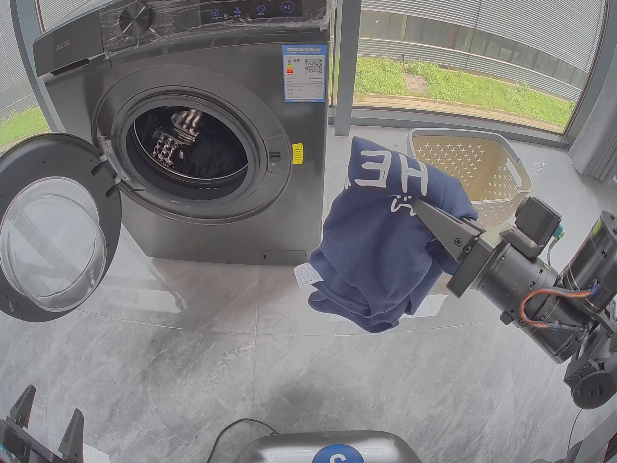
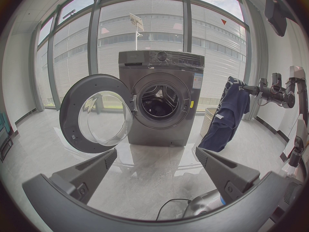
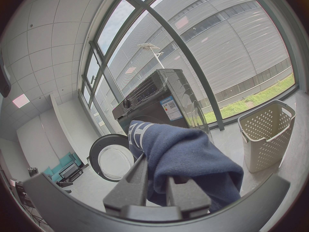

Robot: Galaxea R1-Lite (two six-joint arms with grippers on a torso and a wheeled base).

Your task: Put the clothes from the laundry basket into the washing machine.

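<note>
- The right claw [image 1: 418, 206] pinches a navy blue printed garment [image 1: 373, 252] that buries its tips and drapes beneath it, between the open grey washing machine [image 1: 193, 53] and the cream perforated laundry basket [image 1: 479, 162].
- The left claw [image 1: 48, 413] is spread and partly cut off.

Washing machine [image 2: 161, 131], door [image 2: 96, 113] open; navy garment [image 2: 230, 113] beside it in the right gripper [image 2: 244, 88]; left gripper [image 2: 156, 152], jaws apart.

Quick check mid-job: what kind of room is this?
Likely a showroom or lab space rather than a home laundry: a washing machine stands free on a polished tiled floor before floor-to-ceiling windows, with a laundry basket beside it.
</note>
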